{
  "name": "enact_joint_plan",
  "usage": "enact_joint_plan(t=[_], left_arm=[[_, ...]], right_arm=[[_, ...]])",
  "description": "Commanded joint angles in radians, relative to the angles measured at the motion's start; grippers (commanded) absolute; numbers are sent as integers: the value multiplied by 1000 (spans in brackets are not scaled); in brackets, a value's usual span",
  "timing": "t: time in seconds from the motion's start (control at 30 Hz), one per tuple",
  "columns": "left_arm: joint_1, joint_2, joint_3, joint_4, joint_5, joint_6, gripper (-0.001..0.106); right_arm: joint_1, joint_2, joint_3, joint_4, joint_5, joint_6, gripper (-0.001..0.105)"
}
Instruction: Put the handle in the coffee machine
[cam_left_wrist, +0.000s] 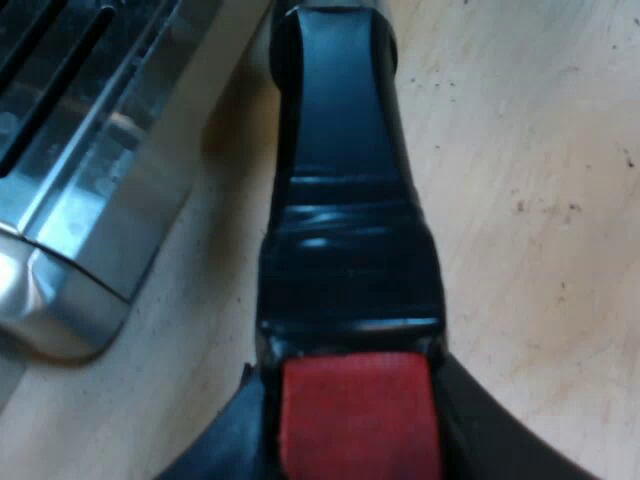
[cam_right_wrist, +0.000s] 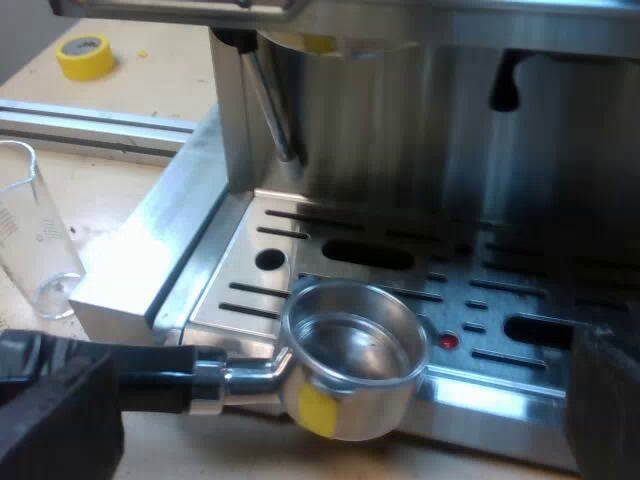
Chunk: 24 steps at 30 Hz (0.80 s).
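Note:
The metal holder (cam_right_wrist: 350, 365) hangs at the front edge of the machine's drip tray (cam_right_wrist: 250, 300), its round basket empty and marked with a yellow patch. Its dark handle (cam_left_wrist: 345, 200) runs away from the tray over the wooden table and ends in red (cam_left_wrist: 358, 415). My left gripper (cam_left_wrist: 360, 445) is shut on that handle, with black fingers (cam_left_wrist: 215, 445) on both sides of the red end. My right gripper (cam_right_wrist: 335, 400) is open, its fingers (cam_right_wrist: 55, 420) spread wide, with the holder beyond them. The espresso machine (cam_right_wrist: 430, 150) rises behind the tray.
A steam wand (cam_right_wrist: 268, 100) hangs at the machine's front, above the tray. A measuring glass (cam_right_wrist: 30, 230) stands on the table beside the machine. A yellow tape roll (cam_right_wrist: 85, 55) lies farther off. Bare wooden table (cam_left_wrist: 530, 200) lies under the handle.

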Motion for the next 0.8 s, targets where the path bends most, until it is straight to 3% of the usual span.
enact_joint_plan(t=[0.03, 0.13, 0.4, 0.57, 0.8], left_arm=[[1, 10, -27, -36, 68, 8, 0], [1, 31, -44, -59, 68, 8, 0], [109, 97, -63, -110, 132, 8, 0], [110, 140, -93, -100, 140, 59, 0], [108, 190, -150, -107, 170, 61, 0]], right_arm=[[-7, 27, 1, -68, 21, -73, 90], [-21, 69, 1, -119, 21, -117, 90], [-38, 95, 16, -171, 27, -90, 90], [-85, 136, 25, -283, 25, -104, 90], [-94, 228, 25, -463, 20, -239, 87]])
